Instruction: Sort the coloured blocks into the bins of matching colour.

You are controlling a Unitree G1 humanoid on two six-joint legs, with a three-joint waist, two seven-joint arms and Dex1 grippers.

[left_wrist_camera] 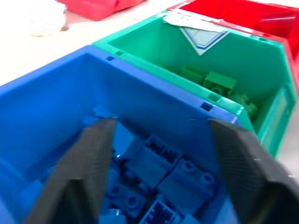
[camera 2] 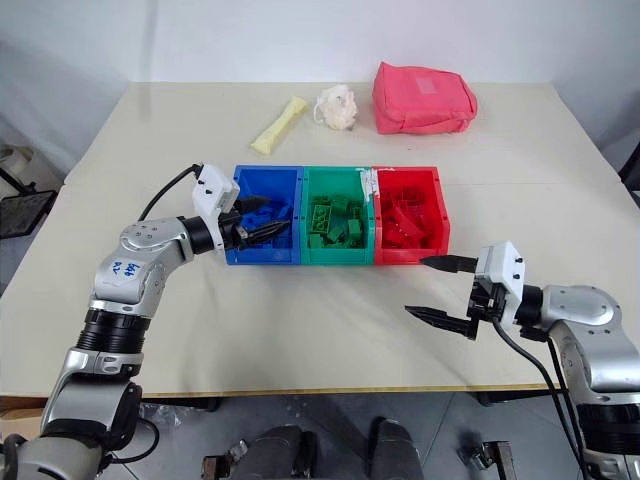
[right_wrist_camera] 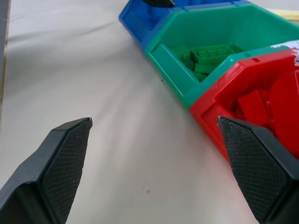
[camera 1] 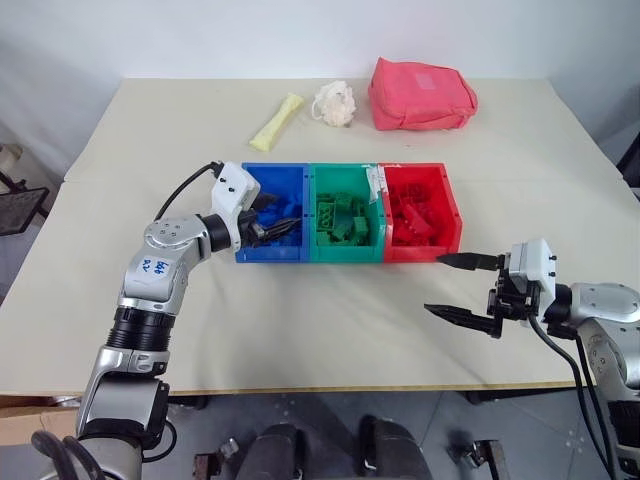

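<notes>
Three bins (camera 1: 345, 255) look sorted already, blocks (camera 1: 343, 218) sitting in matching colours and none loose on the tabletop (camera 1: 330, 320), left gripper (camera 1: 281, 229) spread empty over blue, right gripper (camera 1: 462, 288) wide open, so basically done.

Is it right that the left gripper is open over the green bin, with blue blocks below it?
Not quite. The left gripper is open over the blue bin, not the green bin. The left wrist view shows blue blocks between its fingers.
</notes>
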